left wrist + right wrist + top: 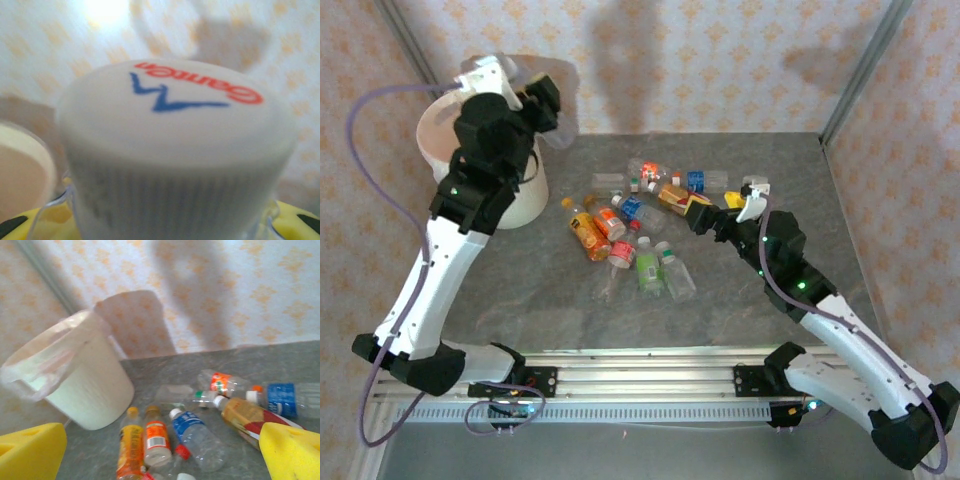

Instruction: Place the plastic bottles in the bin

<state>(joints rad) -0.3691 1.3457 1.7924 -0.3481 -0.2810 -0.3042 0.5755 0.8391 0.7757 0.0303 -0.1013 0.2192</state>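
Bottles [640,235] lie heaped on the tabletop [570,300] beside the bin [525,200], right tool [715,208] gaping empty just beside them, left tool [490,72] clamped on a white-capped bottle [165,125] in the air to the right of the bin.

Left tool [165,226] raised, clamped; right tool [160,455] lower, spread wide.

The grey, stone-patterned table [750,300] carries a white, bag-lined bin [528,198] standing upright at its far left; plastic bottles [622,250] lie on their sides in a loose cluster near the middle; an orange-labelled bottle [584,228] lies nearest the bin; a green-labelled bottle [649,270] and a clear bottle [677,278] lie side by side at the near edge.
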